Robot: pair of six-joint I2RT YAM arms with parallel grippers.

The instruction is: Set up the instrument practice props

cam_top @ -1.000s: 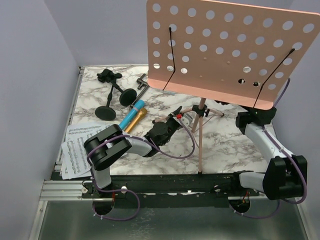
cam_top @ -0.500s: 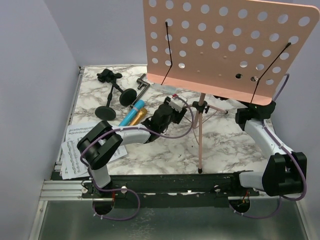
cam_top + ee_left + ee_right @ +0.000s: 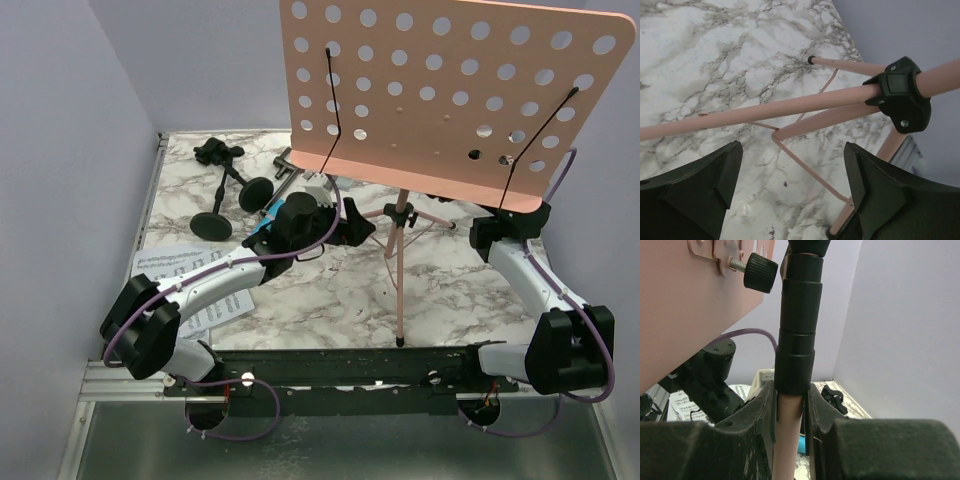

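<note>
The white music pages lie at the near-left edge of the counter, partly under the left arm. One rose-gold tripod leg sets its foot right at the near edge, with bare marble on either side of it. The left tool is spread wide and holds nothing; the tripod's legs cross beyond its fingers, apart from both. The right tool is clamped on the music rack at its pole, just under a black collar and well away from the right wall. The rack's pink plate stands upright over the far half. A blue microphone peeks out beside the left wrist. Two black round-based poles lie far left, near that edge.
</note>
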